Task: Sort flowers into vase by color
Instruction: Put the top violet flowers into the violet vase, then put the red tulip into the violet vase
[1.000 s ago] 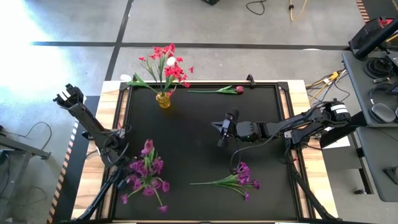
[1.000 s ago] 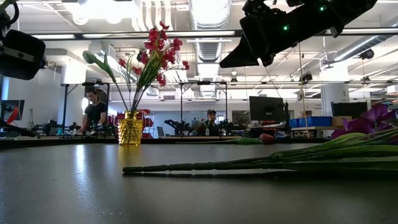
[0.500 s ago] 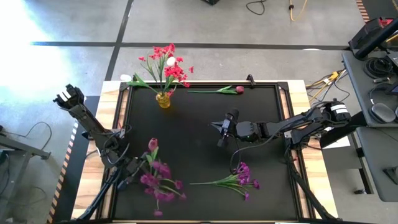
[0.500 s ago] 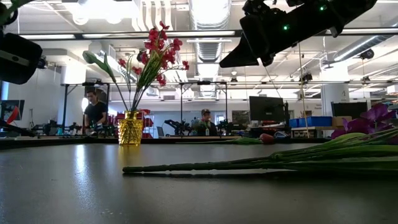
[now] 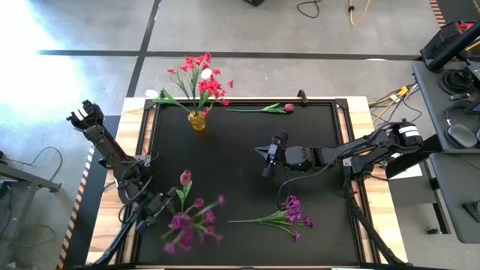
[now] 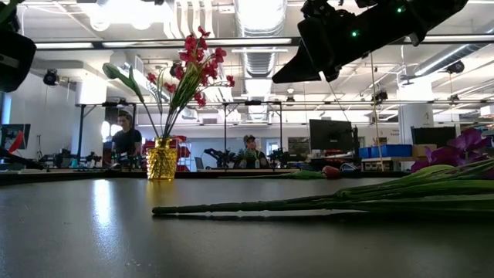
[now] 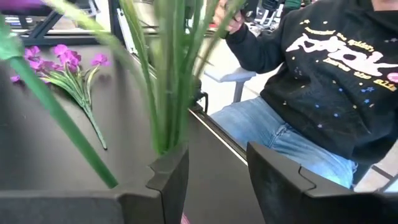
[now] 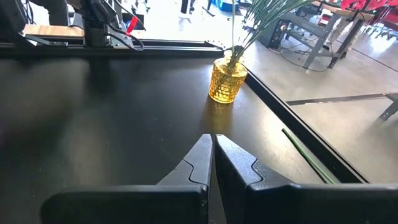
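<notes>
Since a second ago, my left gripper (image 5: pixel 155 205) opens and the purple bunch (image 5: pixel 191 219) tips away; right gripper (image 5: pixel 265 160) hovers closed.

Left claw (image 5: pixel 156 204) beside a purple bunch (image 5: pixel 189 219); red flowers (image 5: pixel 201 77) fill the yellow vase (image 5: pixel 196 120).

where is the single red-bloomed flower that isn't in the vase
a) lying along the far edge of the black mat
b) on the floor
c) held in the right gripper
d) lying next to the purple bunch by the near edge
a: the single red flower lies flat along the black mat's far edge, to the right of the yellow vase in the high view.
</notes>
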Controlling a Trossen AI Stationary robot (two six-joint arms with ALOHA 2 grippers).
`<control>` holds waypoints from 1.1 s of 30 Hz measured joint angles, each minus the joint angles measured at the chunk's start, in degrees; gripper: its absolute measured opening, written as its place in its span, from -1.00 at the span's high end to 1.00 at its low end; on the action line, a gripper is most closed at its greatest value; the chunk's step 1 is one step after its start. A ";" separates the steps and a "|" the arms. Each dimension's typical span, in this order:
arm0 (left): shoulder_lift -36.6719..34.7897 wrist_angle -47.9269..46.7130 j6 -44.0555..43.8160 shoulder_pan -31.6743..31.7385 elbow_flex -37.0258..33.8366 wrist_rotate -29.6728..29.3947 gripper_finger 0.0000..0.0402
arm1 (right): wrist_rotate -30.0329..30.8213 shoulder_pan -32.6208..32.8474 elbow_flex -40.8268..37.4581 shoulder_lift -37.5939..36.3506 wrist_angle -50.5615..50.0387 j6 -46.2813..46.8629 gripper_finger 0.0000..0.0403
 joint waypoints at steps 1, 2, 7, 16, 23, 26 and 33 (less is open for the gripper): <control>-0.08 -0.06 0.01 -0.14 0.00 -0.01 0.28 | 0.02 0.00 0.02 0.00 0.15 -0.11 0.94; -0.22 -0.20 0.00 -0.37 0.00 -0.02 0.30 | 0.02 0.00 0.04 -0.02 0.18 -0.27 0.94; -1.59 -0.96 0.18 -1.97 0.00 -0.01 0.42 | 0.00 0.02 0.04 -0.12 0.90 -0.89 0.94; -6.73 -3.30 2.43 -6.89 0.00 -4.45 0.64 | 0.03 1.40 0.07 -2.91 -1.05 -1.51 0.94; -14.18 -11.73 2.93 -8.68 0.00 -12.61 0.86 | 0.06 2.62 0.11 -8.52 -16.63 9.89 0.94; -18.89 -14.92 4.40 -8.65 0.02 -14.62 0.97 | 0.41 2.28 0.09 -9.16 -23.64 15.80 0.94; -32.22 -26.43 7.23 -8.50 0.02 -24.21 1.00 | 7.03 -4.30 0.07 -5.36 -27.75 23.62 0.94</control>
